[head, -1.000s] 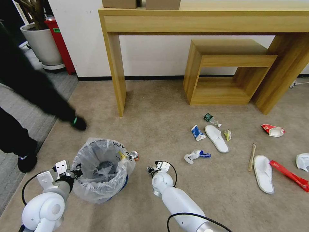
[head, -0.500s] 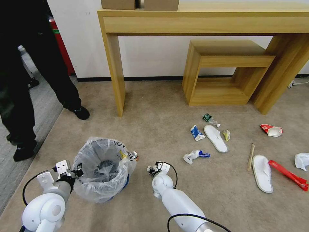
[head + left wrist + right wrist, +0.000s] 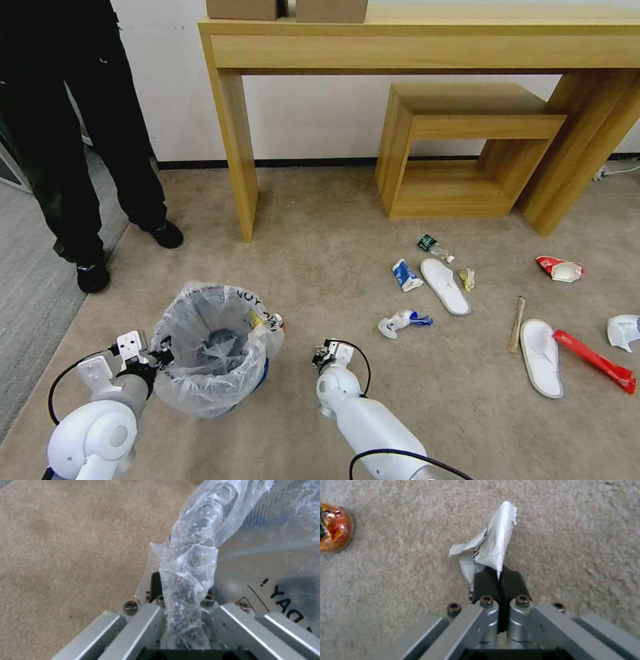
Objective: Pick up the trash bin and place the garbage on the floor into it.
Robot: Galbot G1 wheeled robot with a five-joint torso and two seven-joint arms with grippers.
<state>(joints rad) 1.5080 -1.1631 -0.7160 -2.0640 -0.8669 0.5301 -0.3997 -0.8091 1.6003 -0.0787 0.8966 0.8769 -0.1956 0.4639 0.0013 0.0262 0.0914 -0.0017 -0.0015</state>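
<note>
The trash bin (image 3: pixel 212 347), blue with a clear lettered bag, stands on the beige floor (image 3: pixel 320 267) at my lower left. My left gripper (image 3: pixel 155 355) is shut on its bag-covered rim (image 3: pixel 190 580). Just right of the bin, my right gripper (image 3: pixel 328 351) hangs low over the carpet. Its black pads (image 3: pixel 485 582) are shut on a crumpled white wrapper scrap (image 3: pixel 495 550). A small orange can (image 3: pixel 277 321) lies against the bin. More garbage lies to the right: two white slippers (image 3: pixel 445 285) (image 3: pixel 541 357), a bottle (image 3: pixel 432 246), white-blue paper scraps (image 3: pixel 403 321), a wooden stick (image 3: pixel 517 323) and red wrappers (image 3: pixel 595 361).
A tall wooden console table (image 3: pixel 230 133) stands against the wall, with a low wooden shelf unit (image 3: pixel 460 147) under it. A grey carpet strip (image 3: pixel 27 293) runs along the left. Open carpet lies between the bin and the scattered litter.
The right gripper has drawn back slightly toward me, and has closed. The whole view has shifted a little. The left gripper and the bin keep their places.
</note>
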